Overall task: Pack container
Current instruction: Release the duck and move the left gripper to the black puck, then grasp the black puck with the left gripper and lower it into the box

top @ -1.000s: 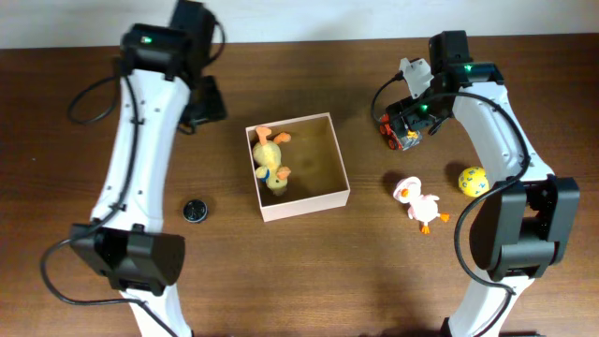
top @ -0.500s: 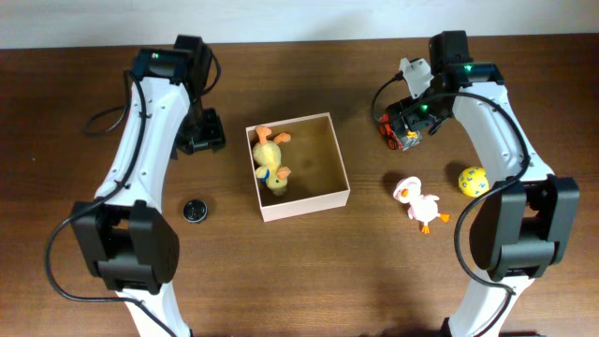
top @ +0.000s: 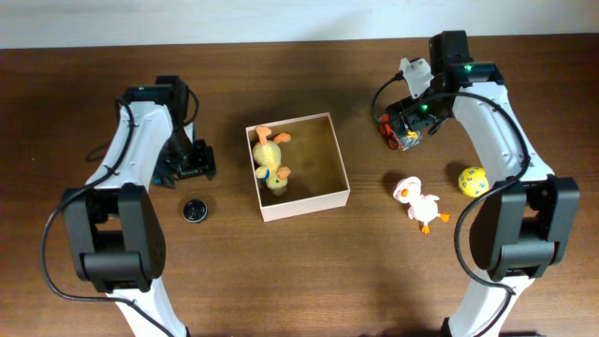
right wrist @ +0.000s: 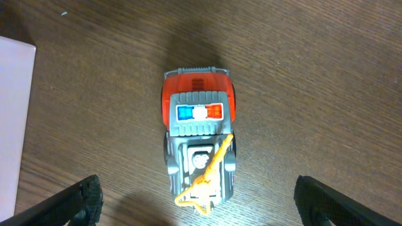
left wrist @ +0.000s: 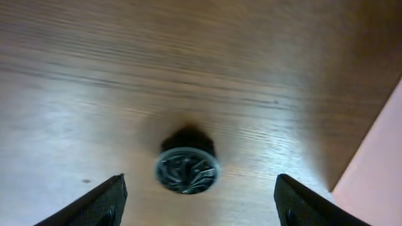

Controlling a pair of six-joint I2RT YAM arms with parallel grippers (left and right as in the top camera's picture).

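On the near side of the table (top: pixel 309 281), a small black ribbed disc (top: pixel 194 210) lies on the left. On the right stand a white goose toy (top: pixel 418 201) with orange feet and, a little farther out, a yellow ball (top: pixel 473 179). The container (top: pixel 304 208) sits mid-table between the arms, slightly skewed, with a yellow duck toy (top: pixel 269 154) lying along its left wall. The left arm (top: pixel 131 178) arches away from its base and folds back at the elbow. This puts the left gripper (top: pixel 192 161) pointing down just beyond the disc and well left of the container. In its wrist view the fingers (left wrist: pixel 103 202) are spread wide, holding nothing, with the disc between them lower down. The right arm (top: pixel 501 131) reaches farther out, bends at the top and drops the right gripper (top: pixel 404 126) over a red and grey toy car (right wrist: pixel 200 144), just right of the container's far corner. Its fingers (right wrist: pixel 78 202) stand well apart on either side of the car, clear of it.
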